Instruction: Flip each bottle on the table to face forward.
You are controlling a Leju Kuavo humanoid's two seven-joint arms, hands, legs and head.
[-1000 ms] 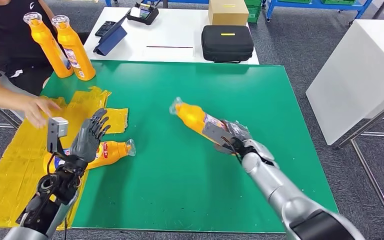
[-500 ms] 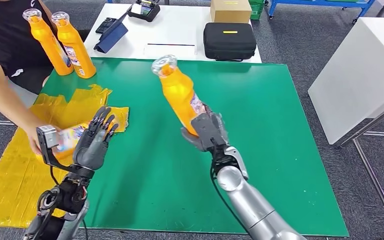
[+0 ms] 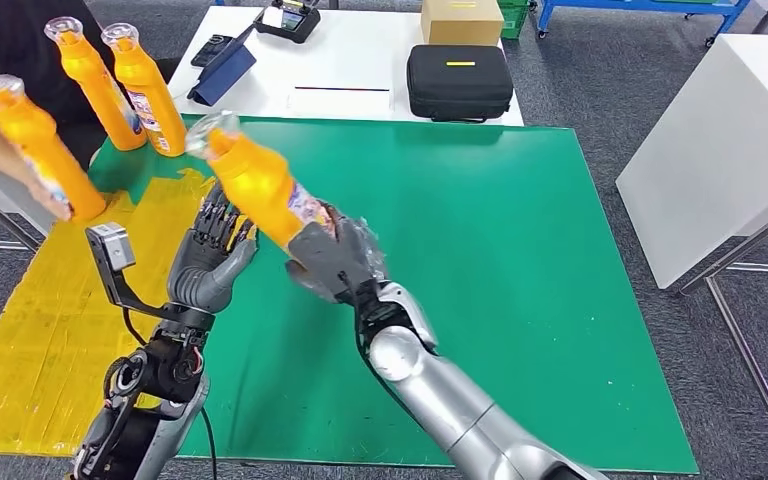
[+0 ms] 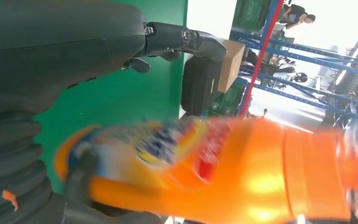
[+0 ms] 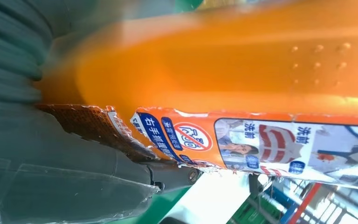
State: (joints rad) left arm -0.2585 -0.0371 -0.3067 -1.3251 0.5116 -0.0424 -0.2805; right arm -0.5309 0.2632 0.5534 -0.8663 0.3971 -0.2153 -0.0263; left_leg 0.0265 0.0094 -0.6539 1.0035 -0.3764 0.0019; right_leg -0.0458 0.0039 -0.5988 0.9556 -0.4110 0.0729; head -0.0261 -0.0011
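Note:
My right hand [image 3: 335,262] grips the lower body of an orange bottle [image 3: 255,182] above the green mat [image 3: 520,230], tilted with its clear cap toward the back left. The bottle's label shows close up in the right wrist view [image 5: 270,144]. My left hand [image 3: 210,262] is raised just beside and below the bottle, fingers spread, holding nothing. In the left wrist view the blurred bottle [image 4: 242,172] lies across from the left hand's straight fingers [image 4: 182,37]. Two more orange bottles [image 3: 95,85] [image 3: 150,95] stand upright at the mat's back left corner.
A person at the left holds another orange bottle [image 3: 40,155] upright in the air. A crumpled yellow sheet [image 3: 40,310] covers the mat's left side. The white table behind carries a black case [image 3: 458,82], a cardboard box [image 3: 462,20] and a tablet [image 3: 222,70]. A white cabinet [image 3: 720,140] stands right.
My right hand lifted the bottle off the mat's middle and carried it left toward my raised left hand. The person picked the lying bottle off the yellow sheet and raised it.

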